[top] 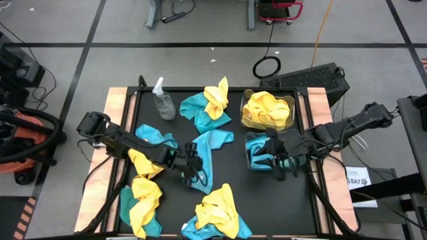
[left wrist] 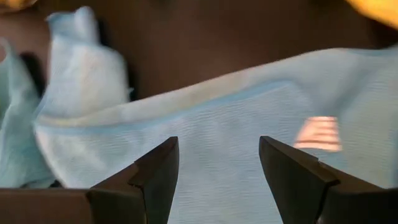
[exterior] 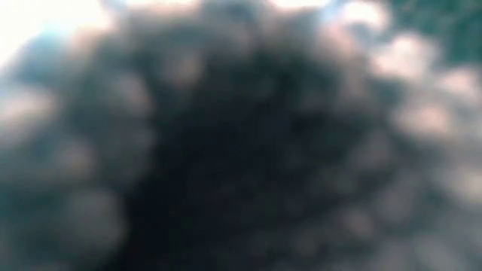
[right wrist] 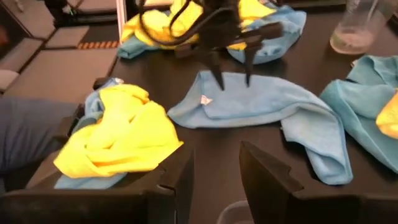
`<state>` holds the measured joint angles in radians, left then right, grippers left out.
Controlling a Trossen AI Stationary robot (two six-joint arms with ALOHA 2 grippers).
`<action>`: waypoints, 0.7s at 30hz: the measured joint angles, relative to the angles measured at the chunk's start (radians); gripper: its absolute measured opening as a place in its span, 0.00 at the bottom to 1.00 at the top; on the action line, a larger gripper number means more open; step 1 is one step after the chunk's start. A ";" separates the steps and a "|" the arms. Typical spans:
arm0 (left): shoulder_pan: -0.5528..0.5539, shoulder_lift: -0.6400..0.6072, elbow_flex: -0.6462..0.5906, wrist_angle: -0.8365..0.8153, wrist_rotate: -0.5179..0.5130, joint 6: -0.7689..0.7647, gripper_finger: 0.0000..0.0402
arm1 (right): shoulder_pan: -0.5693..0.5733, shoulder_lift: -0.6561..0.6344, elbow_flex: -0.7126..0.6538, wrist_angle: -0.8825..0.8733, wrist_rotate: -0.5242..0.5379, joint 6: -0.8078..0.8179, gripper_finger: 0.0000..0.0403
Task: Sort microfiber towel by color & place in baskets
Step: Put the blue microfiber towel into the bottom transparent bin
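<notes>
A teal microfiber towel point(top: 212, 150) lies spread flat on the black table's middle, also shown in the right wrist view point(right wrist: 261, 102). My left gripper point(top: 198, 172) is open and points down at that towel's near-left part point(left wrist: 217, 124). My right gripper point(top: 280, 167) is partly open, hovering over the clear basket point(top: 252, 142) that holds teal cloth. Its fingers point(right wrist: 180, 180) hold nothing. The other clear basket point(top: 244, 110), toward the far edge, holds yellow towels. Mixed yellow and teal towels lie around the table. My left gripper point(right wrist: 233, 82) comes from above, pointing down, with its open fingers on either side of a strip of the teal towel near its edge point(right wrist: 211, 93). The fingertips do not touch the cloth. The towel lies flat on the table.
A clear spray bottle point(top: 162, 100) stands near the far-left corner. Towel heaps lie at the far middle point(top: 213, 103), near middle point(top: 217, 213) and near left point(top: 143, 200). Something dark and blurred right at the lens blocks the low view.
</notes>
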<state>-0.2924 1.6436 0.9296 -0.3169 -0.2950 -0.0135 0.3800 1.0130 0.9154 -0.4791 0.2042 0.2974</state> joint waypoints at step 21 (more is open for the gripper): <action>0.243 0.173 -0.001 0.141 0.218 0.125 0.56 | 0.002 0.078 0.000 0.021 0.003 -0.022 0.29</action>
<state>-0.0493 1.8169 0.9285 -0.1761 -0.0770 0.1113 0.3817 1.0912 0.9154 -0.4585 0.2073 0.2752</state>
